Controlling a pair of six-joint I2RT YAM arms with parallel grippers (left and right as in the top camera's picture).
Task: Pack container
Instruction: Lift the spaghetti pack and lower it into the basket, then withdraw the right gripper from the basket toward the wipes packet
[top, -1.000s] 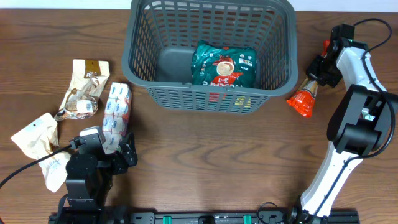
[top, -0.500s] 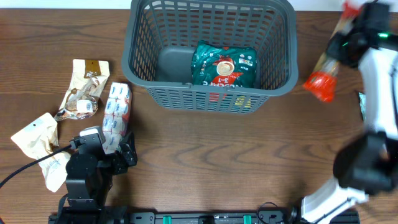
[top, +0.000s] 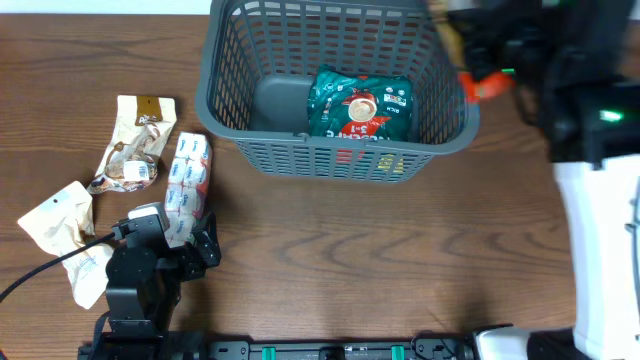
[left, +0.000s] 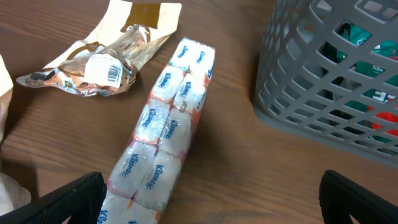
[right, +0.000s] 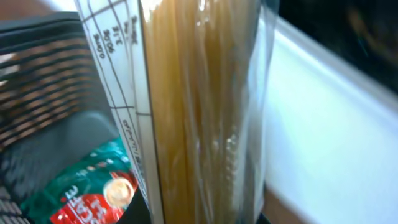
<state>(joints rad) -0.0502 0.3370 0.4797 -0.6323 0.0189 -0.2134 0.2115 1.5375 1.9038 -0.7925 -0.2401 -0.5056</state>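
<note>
The container (top: 340, 152), a large dark grey lattice basket, stands at the back centre and holds a green and red snack packet (top: 360, 103). My right gripper (top: 478, 45) is blurred over the basket's right rim, shut on a long clear spaghetti packet (right: 199, 106) with a red end (top: 487, 85). The right wrist view shows the basket wall (right: 43, 74) and the green packet (right: 74, 193) below the spaghetti. My left gripper (top: 190, 250) is open and empty at the near left, with the near end of a Kleenex tissue pack (left: 165, 137) just ahead of its fingers (left: 211, 211).
A crumpled brown wrapper (top: 135, 145) lies left of the tissue pack (top: 188, 185). A cream pouch (top: 60, 235) lies at the near left. The basket's corner (left: 323, 93) rises at the right of the left wrist view.
My right arm has swung left from the table's right side, lifting the spaghetti packet over the basket's right rim. The left arm has not moved.
</note>
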